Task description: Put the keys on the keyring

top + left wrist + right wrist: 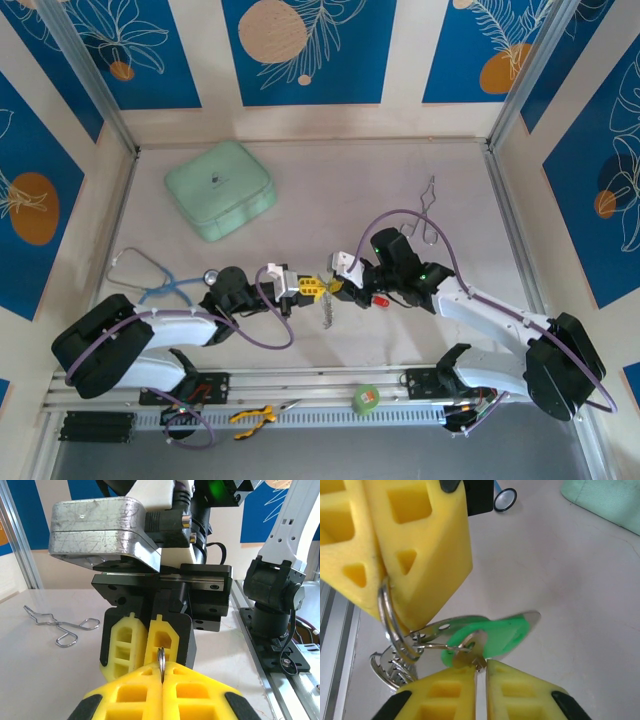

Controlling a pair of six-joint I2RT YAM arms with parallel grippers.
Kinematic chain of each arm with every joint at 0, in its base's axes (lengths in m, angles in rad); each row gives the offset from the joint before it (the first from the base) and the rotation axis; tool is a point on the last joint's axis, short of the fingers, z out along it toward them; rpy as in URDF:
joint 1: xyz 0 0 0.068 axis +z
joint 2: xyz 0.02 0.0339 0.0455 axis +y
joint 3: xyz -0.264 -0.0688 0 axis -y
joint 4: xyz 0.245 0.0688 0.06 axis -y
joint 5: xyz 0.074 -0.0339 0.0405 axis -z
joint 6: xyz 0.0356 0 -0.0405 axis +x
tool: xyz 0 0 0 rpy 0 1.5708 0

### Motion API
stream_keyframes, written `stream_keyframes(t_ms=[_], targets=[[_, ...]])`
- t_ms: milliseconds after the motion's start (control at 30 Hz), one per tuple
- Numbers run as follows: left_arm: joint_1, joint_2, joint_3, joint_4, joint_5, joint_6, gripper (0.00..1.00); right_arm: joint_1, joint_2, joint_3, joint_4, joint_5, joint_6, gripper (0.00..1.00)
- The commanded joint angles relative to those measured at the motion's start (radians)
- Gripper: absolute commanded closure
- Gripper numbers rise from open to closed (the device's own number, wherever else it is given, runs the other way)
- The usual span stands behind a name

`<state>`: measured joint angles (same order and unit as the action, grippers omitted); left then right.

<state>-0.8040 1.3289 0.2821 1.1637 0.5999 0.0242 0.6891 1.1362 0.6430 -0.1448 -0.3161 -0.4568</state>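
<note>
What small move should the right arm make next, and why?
Probably feed the plain metal key along the keyring: the left gripper pinches the keyring, and the right gripper is at the key where the two meet.

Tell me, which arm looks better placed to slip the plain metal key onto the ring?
Right. Its end effector is at the plain metal key right at the keyring, which the left end effector only clamps.

Keys, including a plain metal key (381, 299) and a green-headed key (495, 635) — one keyring (389, 622), one mint-green case (220, 188), one stethoscope (150, 280).
</note>
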Motion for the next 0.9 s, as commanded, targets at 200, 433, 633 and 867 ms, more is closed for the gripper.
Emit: stream_keyframes(t_ms=[200,433,633,867], targets=[[-0.01,-0.039,0.004,-0.065,-0.021,0.037,1.0,0.006,-0.135,0.051,-0.113,0.069,-0.033,1.0],[-0.009,-0.051,0.021,-0.148,-0.046,0.067,1.0,0.013,-0.18,0.081,-0.189,0.104,-0.055,1.0],[-0.01,-0.056,0.026,-0.184,-0.047,0.082,1.0,0.035,-0.185,0.096,-0.196,0.109,-0.051,1.0],[-0.01,-0.06,0.024,-0.151,-0.029,0.077,1.0,0.029,-0.146,0.005,-0.096,0.129,-0.028,0.65]])
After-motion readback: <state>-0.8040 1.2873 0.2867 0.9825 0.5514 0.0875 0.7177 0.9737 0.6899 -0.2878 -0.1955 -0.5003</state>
